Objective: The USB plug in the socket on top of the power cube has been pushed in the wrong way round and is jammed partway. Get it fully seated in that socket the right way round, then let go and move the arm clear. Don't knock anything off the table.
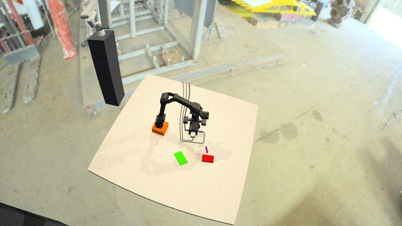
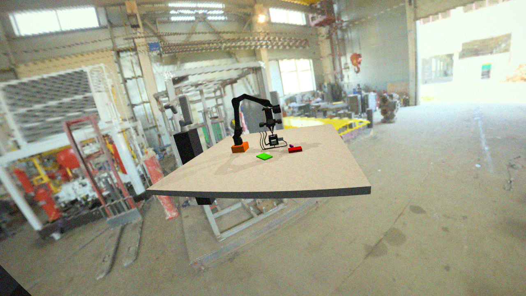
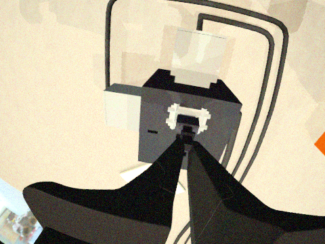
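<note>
The USB plug (image 3: 188, 127) stands in the socket (image 3: 188, 118) on top of the power cube (image 3: 189, 122), and the gripper (image 3: 185, 139) is directly above the cube with its fingers nearly closed on the small dark body of the plug. I judge the task is in its middle part: the plug is gripped, but I cannot tell which way round it sits or how deep. What is left is to seat it fully, let go and move away without touching the red block (image 1: 207, 158) and the green card (image 1: 180, 157) beyond the cube.
</note>
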You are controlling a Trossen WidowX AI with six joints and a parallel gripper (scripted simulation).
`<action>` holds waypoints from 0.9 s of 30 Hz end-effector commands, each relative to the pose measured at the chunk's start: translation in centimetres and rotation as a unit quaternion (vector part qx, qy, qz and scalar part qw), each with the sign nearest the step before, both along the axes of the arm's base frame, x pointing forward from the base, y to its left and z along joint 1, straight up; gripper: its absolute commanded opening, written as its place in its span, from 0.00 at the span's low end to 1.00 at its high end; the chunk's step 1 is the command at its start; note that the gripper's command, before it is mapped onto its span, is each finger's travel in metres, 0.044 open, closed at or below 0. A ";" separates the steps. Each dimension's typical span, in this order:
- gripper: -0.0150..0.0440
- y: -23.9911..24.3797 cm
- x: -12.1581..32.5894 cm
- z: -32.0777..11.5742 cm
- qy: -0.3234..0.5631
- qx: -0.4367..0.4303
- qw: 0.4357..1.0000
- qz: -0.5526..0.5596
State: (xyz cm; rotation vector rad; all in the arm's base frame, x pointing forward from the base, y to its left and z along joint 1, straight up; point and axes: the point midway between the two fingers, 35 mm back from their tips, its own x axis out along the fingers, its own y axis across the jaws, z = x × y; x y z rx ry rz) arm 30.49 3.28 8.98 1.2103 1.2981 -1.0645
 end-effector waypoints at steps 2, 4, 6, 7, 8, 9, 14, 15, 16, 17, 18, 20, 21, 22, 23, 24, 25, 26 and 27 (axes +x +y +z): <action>0.42 0.0 0.0 0.0 0.000 0.000 1.000 0.000; 0.42 0.0 0.0 0.0 0.000 0.000 1.000 0.000; 0.42 0.0 0.0 0.0 0.000 0.000 1.000 0.000; 0.42 0.0 0.0 0.0 0.000 0.000 1.000 0.000; 0.42 0.0 0.0 0.0 0.000 0.000 1.000 0.000; 0.42 0.0 0.0 0.0 0.000 0.000 1.000 0.000; 0.42 0.0 0.0 0.0 0.000 0.000 1.000 0.000; 0.42 0.0 0.0 0.0 0.000 0.000 1.000 0.000; 0.42 0.0 0.0 0.0 0.000 0.000 1.000 0.000; 0.42 0.0 0.0 0.0 0.000 0.000 1.000 0.000; 0.42 0.0 0.0 0.0 0.000 0.000 1.000 0.000; 0.42 0.0 0.0 0.0 0.000 0.000 1.000 0.000; 0.42 0.0 0.0 0.1 0.000 0.000 1.000 0.000; 0.42 0.0 0.0 0.2 0.000 0.000 1.000 0.000; 0.42 0.0 0.0 0.3 0.000 0.000 1.000 0.000; 0.42 0.0 0.0 0.4 0.000 0.000 1.000 0.000; 0.42 0.0 0.0 0.5 0.000 0.000 1.000 0.000; 0.42 0.0 0.0 0.6 0.000 0.000 1.000 0.000; 0.42 0.0 0.0 0.7 0.000 0.000 1.000 0.000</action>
